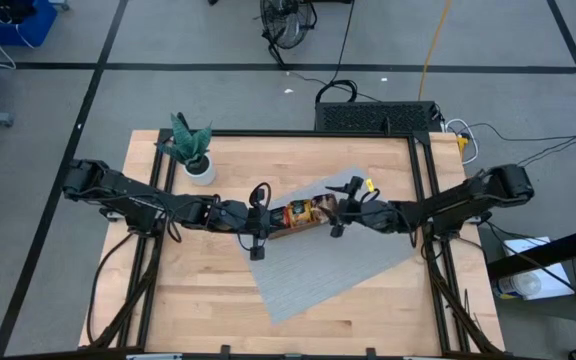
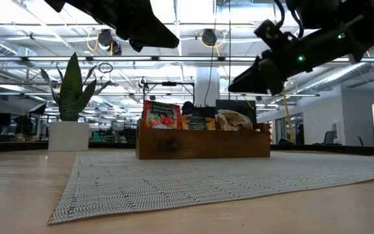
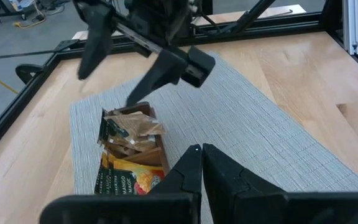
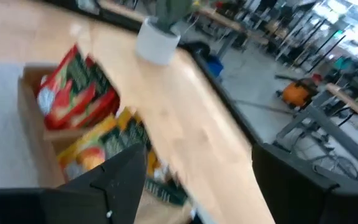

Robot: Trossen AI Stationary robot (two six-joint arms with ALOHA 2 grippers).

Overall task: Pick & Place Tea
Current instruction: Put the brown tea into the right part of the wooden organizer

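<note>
Tea [image 1: 302, 213]: sachets standing in wooden tray [image 2: 203, 145] on grey mat [image 1: 318, 255].
Right gripper [image 1: 339, 205]: wide open, empty — just above tray's end.
Left gripper [image 3: 199, 163]: closed, empty — beside tray.

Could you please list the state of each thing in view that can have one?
Left gripper: shut, empty, above the mat.
Right gripper: open, empty, above the tray.
Wooden tray: upright on the mat, filled.
Tea sachets: standing in the tray's compartments.
Woven mat: lying flat.
Potted plant: upright.
</note>
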